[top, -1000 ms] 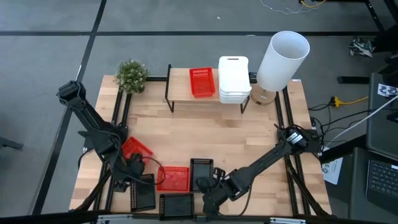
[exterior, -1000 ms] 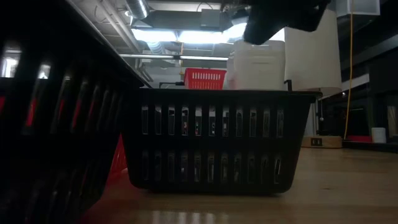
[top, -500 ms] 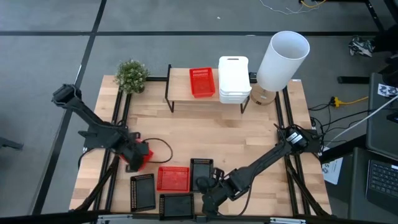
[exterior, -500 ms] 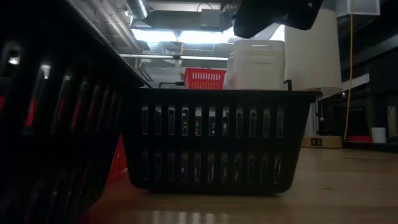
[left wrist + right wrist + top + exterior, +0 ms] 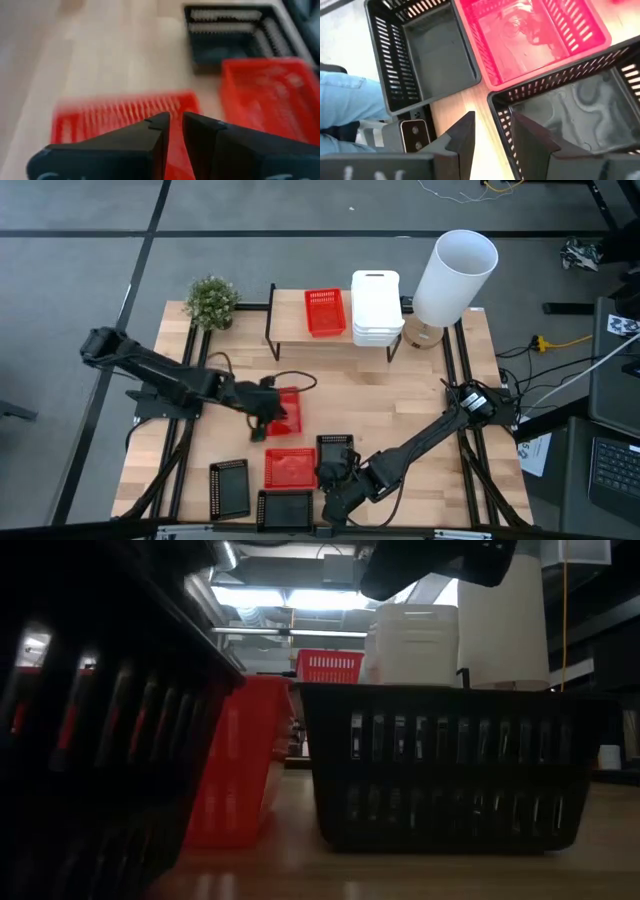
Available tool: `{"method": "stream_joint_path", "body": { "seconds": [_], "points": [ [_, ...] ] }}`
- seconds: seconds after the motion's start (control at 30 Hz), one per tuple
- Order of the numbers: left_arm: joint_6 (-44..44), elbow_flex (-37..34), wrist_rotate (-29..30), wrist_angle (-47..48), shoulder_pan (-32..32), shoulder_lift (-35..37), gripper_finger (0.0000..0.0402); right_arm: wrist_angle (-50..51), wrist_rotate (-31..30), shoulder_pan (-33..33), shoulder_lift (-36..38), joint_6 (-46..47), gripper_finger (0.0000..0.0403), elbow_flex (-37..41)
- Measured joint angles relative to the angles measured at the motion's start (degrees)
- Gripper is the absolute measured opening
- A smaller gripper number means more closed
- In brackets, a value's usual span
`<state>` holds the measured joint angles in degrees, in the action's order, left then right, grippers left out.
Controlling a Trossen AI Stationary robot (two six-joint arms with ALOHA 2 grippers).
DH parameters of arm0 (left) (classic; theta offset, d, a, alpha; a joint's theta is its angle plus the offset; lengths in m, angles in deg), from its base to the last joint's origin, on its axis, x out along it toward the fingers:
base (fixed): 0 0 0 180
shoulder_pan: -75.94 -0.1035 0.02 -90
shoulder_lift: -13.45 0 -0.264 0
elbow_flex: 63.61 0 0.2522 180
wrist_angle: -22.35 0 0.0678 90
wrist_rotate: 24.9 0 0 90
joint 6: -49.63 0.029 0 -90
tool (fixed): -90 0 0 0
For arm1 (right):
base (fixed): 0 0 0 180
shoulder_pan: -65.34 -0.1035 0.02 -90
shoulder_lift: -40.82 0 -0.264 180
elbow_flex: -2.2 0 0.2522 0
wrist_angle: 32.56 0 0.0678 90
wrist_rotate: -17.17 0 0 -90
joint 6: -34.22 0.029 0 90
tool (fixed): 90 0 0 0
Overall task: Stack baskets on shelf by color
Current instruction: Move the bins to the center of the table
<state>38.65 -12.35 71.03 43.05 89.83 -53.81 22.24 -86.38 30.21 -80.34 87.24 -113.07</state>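
A red basket (image 5: 284, 412) is held clamped in the left end effector (image 5: 270, 410) above mid-tabletop (image 5: 400, 395). On the shelf (image 5: 290, 308), one red basket (image 5: 324, 312) and a white stack (image 5: 376, 307) are placed. Four baskets remain (three black); one black basket (image 5: 335, 455) is near the empty right end effector (image 5: 335, 472).

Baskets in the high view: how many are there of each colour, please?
Red baskets: 3
Black baskets: 3
White baskets: 3, in one stack
Total: 9
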Motion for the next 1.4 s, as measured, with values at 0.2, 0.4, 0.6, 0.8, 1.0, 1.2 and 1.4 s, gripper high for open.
{"method": "stream_joint_path", "body": {
  "seconds": [0.2, 0.4, 0.6, 0.8, 1.0, 1.2, 1.4],
  "points": [
    [-14.88, 5.15, -14.67, 19.11, 8.27, 4.21, 0.0043, 1.34, -0.01, -0.72, 0.02, -1.82, 0.0124, 0.0],
    [-28.43, 5.32, -8.92, 17.82, 26.52, 1.13, 0.0043, 1.76, -0.41, -0.54, 0.02, -5.34, 0.0124, 0.0],
    [-42.0, 5.33, -6.52, 17.16, 36.75, -8.56, 0.0043, 2.24, -0.48, -0.51, 0.04, -6.92, 0.0124, 0.0],
    [-39.57, 5.33, -0.38, 16.67, 35.42, -17.85, 0.0043, 2.24, -0.42, -0.55, 0.04, -6.85, 0.0124, 0.0],
    [-20.41, 5.33, 10.52, 21.89, 25.16, -16.95, 0.0043, 2.14, -0.35, -0.58, 0.04, -5.32, 0.0124, 0.0],
    [-7.87, 5.52, 20.97, 23.68, 14.15, -10.65, 0.0043, -3.35, -0.34, -0.58, 0.04, -2.92, 0.0124, 0.02],
    [-5.62, 7.55, 2.23, 27.06, 14.85, 0.36, 0.0043, -16.46, -2.05, -0.16, -0.34, -8.74, 0.0121, 0.02]
  ]
}}
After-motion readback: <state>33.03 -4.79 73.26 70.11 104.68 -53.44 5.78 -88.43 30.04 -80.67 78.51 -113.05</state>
